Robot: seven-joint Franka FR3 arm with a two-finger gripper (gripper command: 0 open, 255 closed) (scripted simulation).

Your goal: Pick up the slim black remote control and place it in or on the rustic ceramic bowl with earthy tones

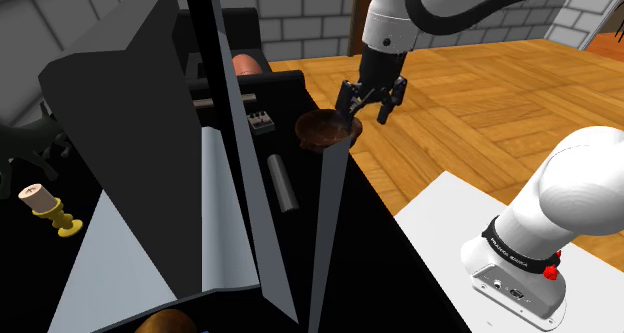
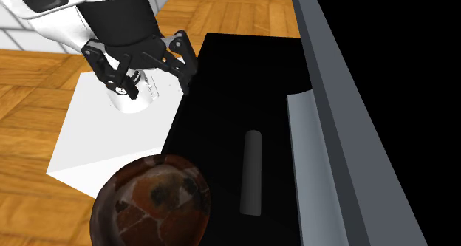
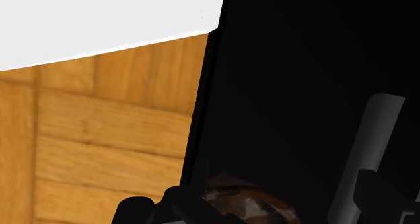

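Observation:
The slim dark-grey remote lies flat on the black tabletop; it is also visible as a grey bar and beside one finger. The brown mottled bowl stands near the table's edge, large in the second exterior view and between the fingers in the wrist view. My gripper hangs open just above the bowl's rim on the floor side, holding nothing. The remote rests a hand's width from the bowl, apart from the fingers.
Tall grey panels rise along the table beside the remote. A small buttoned device lies to the left of the bowl. A cork-topped yellow stand sits at the shoulder view's far left. The white robot stand and wooden floor border the table.

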